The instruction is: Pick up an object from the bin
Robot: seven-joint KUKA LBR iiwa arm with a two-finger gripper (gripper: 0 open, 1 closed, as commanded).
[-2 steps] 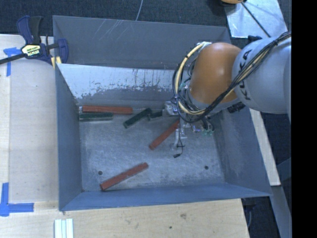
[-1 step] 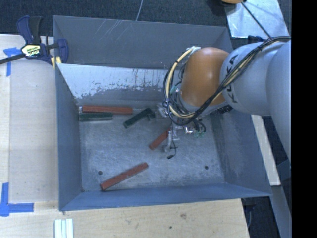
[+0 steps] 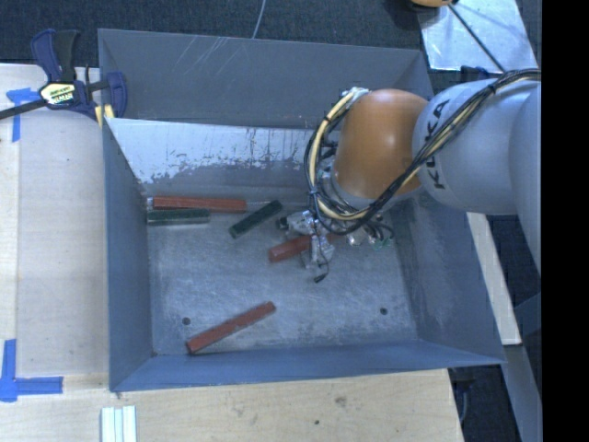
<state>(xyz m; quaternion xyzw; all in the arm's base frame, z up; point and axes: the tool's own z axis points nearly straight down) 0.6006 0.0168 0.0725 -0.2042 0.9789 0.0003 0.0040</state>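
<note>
Checker: Items in the grey metal bin (image 3: 124, 274), please.

Recorder: Five loose pieces on the floor.
Item one: long red-brown stick (image 3: 198, 204), far left, flat along the foot of the back wall.
Item two: dark green stick (image 3: 177, 216), just beside item one on its near side and parallel to it.
Item three: dark stick (image 3: 256, 219), tilted, near the middle, to the right of those two.
Item four: short red block (image 3: 287, 250), middle of the floor.
Item five: red-brown stick (image 3: 230, 328), near the front wall, lying at a slant, well apart from the others.

Checker: Robot?

Recorder: Entry from the right: arm with orange cover (image 3: 382, 145) and looped cables at the wrist. Its gripper (image 3: 318, 251) is low over the middle of the floor, at the right end of the short red block. Contact with the block: cannot tell. Open or closed: cannot tell, as the wrist and cables hide it.

Checker: Position of the pieces?

Recorder: All five lie on the bin floor.
</note>
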